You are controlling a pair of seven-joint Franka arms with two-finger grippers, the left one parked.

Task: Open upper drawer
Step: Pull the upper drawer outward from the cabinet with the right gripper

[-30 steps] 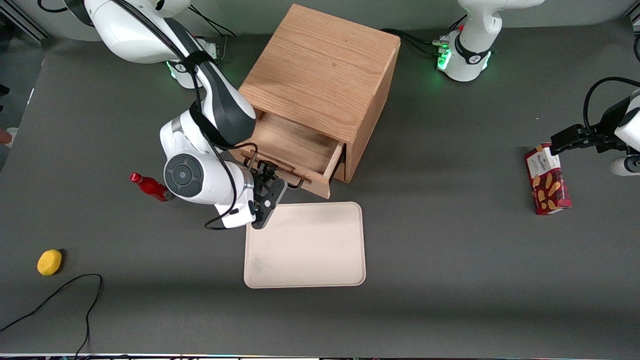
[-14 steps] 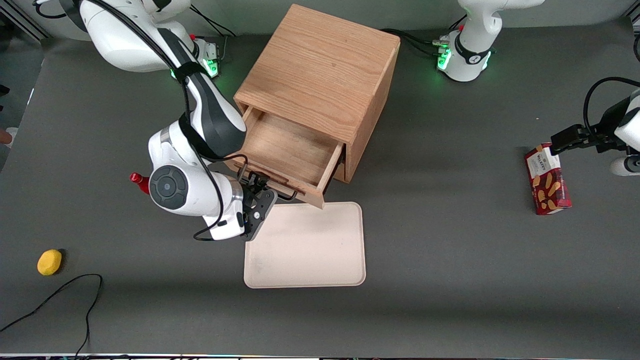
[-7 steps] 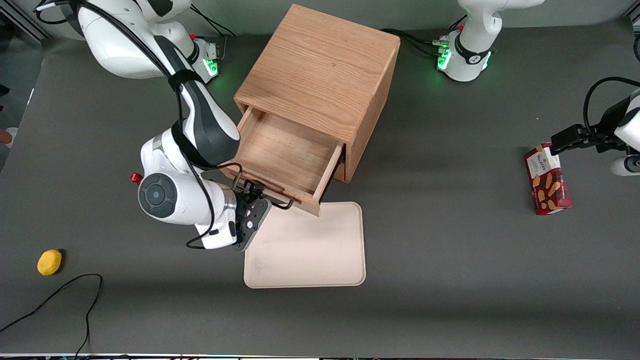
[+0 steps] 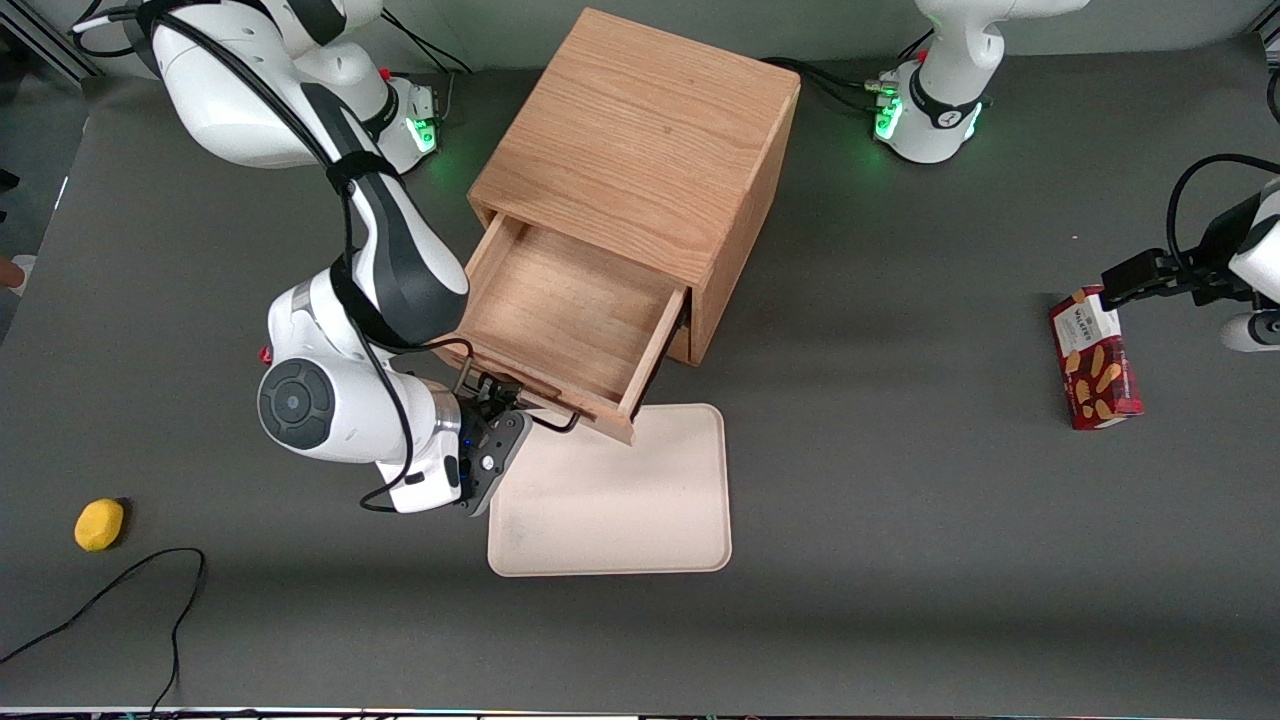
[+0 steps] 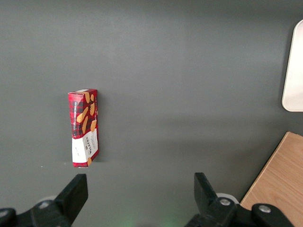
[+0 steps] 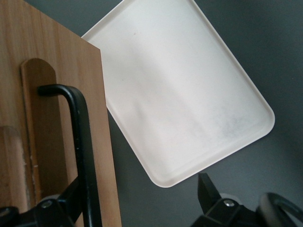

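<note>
Grey bench (image 4: 900,500) carries the cabinet (image 4: 640,140). Its upper drawer (image 4: 570,310) stands pulled out. At the drawer's handle (image 6: 80,142), the end effector (image 4: 497,400) has fingers spread.

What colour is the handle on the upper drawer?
Black, a thin wire handle on the light oak upper drawer, with the gripper at it; clearest in the right wrist view.

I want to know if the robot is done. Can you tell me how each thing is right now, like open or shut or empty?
Upper drawer: pulled far out, empty inside.
End effector: open, at the drawer's front.
Handle: between the end effector's fingers.
Tray: empty, flat on the table.
Cookie box: lying flat, toward the parked arm's end.
</note>
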